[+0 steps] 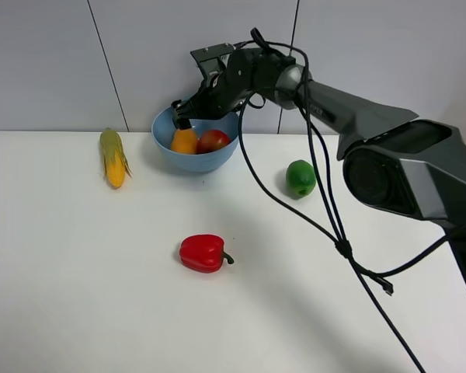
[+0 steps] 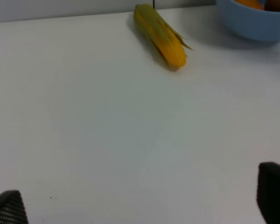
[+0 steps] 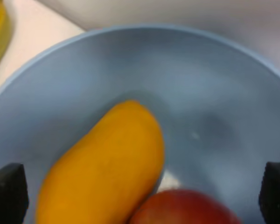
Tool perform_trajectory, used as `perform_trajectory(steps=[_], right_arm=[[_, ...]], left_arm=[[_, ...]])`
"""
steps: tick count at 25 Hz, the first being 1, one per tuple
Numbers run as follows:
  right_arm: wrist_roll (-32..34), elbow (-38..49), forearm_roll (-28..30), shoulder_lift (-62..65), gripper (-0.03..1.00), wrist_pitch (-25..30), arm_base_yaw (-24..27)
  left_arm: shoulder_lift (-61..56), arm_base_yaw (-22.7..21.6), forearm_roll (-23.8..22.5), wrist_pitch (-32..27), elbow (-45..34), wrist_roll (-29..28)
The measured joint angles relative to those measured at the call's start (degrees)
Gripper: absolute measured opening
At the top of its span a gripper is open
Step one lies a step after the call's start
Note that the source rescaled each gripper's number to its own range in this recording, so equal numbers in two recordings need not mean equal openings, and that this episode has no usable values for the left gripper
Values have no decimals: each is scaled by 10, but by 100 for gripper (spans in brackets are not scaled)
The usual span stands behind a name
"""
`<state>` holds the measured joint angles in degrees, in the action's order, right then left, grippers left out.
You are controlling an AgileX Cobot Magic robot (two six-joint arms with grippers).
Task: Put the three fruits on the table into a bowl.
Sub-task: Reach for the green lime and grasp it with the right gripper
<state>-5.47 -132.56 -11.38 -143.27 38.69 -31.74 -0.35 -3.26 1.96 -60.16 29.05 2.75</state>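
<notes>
The light-blue bowl (image 1: 194,162) stands at the back of the white table (image 1: 101,272). Inside it lie the orange-yellow mango (image 1: 184,141) and the red apple-like fruit (image 1: 213,141), touching each other. My right gripper (image 1: 182,116) hangs just above the bowl's left side, open and holding nothing. Its wrist view looks down between its fingers onto the mango (image 3: 105,172), the red fruit (image 3: 186,210) and the bowl wall (image 3: 214,93). The green lime (image 1: 300,178) rests on the table to the right of the bowl. My left gripper (image 2: 140,200) is open low over bare table.
A corn cob (image 1: 113,157) lies left of the bowl, also in the left wrist view as the corn cob (image 2: 159,36). A red bell pepper (image 1: 203,252) sits mid-table in front of the bowl. The right arm's black cable (image 1: 338,241) hangs near the lime.
</notes>
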Motion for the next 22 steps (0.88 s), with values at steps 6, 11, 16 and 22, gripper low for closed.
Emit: perform_trajectory(steps=[6,11,16,22], right_arm=[[40,-1,-4,103,100,203,-1],[96,-2,40,135,100,304,0],[162,-1,68,135,100,307,12],[197,46,68,158,100,306,28]], left_arm=[[0,0,0,0,0,0],[0,0,0,0,0,0],[0,0,0,0,0,0],[0,0,0,0,0,0]])
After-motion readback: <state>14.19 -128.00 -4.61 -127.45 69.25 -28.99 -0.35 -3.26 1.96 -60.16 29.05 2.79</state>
